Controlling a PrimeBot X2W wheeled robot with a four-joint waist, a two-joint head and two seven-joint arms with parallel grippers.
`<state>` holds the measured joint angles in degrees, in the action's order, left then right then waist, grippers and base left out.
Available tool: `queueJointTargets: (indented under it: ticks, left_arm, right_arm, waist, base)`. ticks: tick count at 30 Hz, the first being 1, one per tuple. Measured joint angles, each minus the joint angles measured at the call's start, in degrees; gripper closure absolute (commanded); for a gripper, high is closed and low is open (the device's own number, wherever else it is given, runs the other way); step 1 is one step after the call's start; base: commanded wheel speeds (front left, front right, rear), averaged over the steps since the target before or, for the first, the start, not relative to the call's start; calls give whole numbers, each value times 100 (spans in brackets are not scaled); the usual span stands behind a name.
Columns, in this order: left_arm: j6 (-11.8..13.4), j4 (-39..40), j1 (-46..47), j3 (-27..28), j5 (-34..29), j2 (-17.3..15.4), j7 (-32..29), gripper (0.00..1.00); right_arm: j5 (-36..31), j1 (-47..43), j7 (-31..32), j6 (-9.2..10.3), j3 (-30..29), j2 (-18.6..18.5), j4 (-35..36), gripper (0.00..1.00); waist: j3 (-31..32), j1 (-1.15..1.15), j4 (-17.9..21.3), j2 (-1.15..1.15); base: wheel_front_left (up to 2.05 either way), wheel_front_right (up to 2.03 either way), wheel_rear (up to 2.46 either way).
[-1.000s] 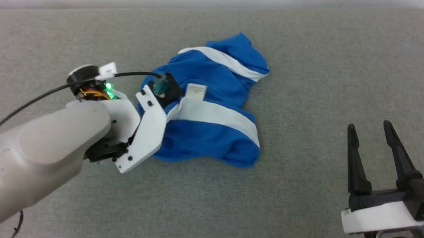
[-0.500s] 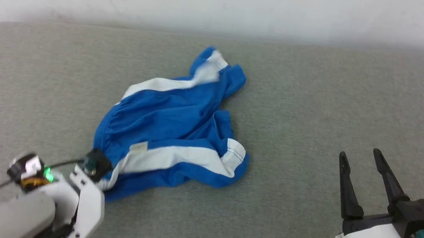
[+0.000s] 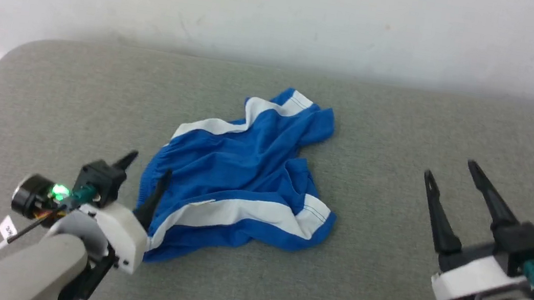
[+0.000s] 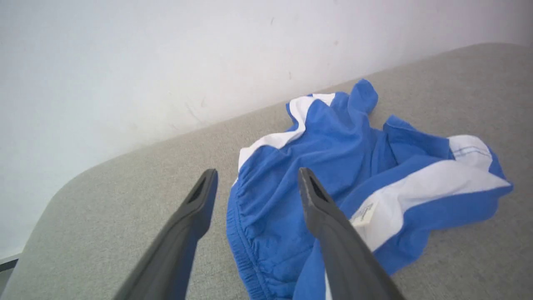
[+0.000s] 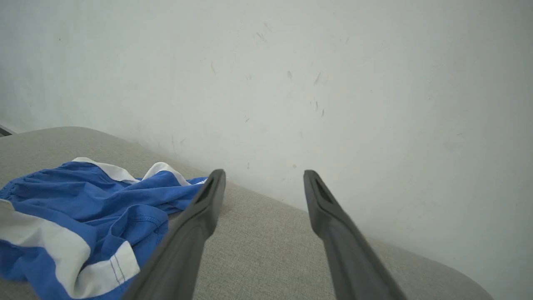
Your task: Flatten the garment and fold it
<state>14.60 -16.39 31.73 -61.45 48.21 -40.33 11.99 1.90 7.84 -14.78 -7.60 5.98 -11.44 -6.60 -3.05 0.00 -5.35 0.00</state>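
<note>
The garment [image 3: 241,188], blue shorts with white side stripes, lies rumpled on the middle of the grey padded table [image 3: 381,299], waistband toward the left. My left gripper [image 3: 149,165] stands open at that waistband edge, one finger over the cloth and one beside it, holding nothing. In the left wrist view the gathered waistband [image 4: 241,221] lies between the left gripper's [image 4: 257,173] spread fingers, and a small white tag [image 4: 363,212] shows by the right finger. My right gripper [image 3: 450,170] is open and apart from the garment, at the right. The right wrist view shows the garment [image 5: 83,204] left of the right gripper [image 5: 264,173].
A plain white wall [image 3: 285,13] runs along the table's far edge. The table's rounded far-left corner [image 3: 5,59] is well beyond my left arm. Bare grey surface lies between the garment and my right gripper.
My left gripper, shut on the waistband corner a moment ago, has opened and let the cloth go. The head camera has shifted. The garment lies more spread than a second ago.
</note>
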Motion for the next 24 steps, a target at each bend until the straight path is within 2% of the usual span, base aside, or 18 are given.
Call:
queueJointTargets:
  ticks: [4, 6, 10, 13, 16, 19, 24]
  left_arm:
    - [615, 399, -47, 557, -360, 73, 266, 0]
    - [932, 788, -220, 1102, -709, 183, 268, 0]
    - [1533, 1447, -848, 2230, -1645, 486, 274, 0]
    - [1831, 1715, -1433, 2842, -2242, 758, 274, 0]
    - [1985, 1803, -1889, 3247, -2688, 1026, 274, 0]
    - [1957, 1802, -2210, 3542, -2942, 1292, 274, 0]
    - [1613, 1780, -2422, 3922, -3259, 1739, 274, 0]
  right_arm:
    - [176, 482, 380, 0, 511, -455, -142, 0]
    - [370, 713, 669, 0, 883, -705, -188, 0]
    - [925, 1266, 1394, -1, 1930, -1285, -209, 0]
    - [1473, 1701, 2018, -1, 2699, -1723, -178, 0]
    - [2035, 2173, 2630, 0, 3434, -2107, -130, 0]
    - [2605, 2656, 3221, -1, 4151, -2353, -140, 0]
    - [3537, 3345, 3982, -1, 4927, -2345, -499, 0]
  waist:
    - [69, 0, -148, 0]
    - [77, 0, -222, 0]
    - [27, 0, -347, 0]
    - [-41, 1, -428, 0]
    - [-105, 0, -520, 0]
    - [-192, 1, -600, 0]
    - [-366, 1, -727, 0]
  base:
    - [0, 0, 0]
    - [0, 0, 0]
    - [0, 0, 0]
    - [0, 0, 0]
    - [0, 0, 0]
    - [0, 0, 0]
    - [0, 0, 0]
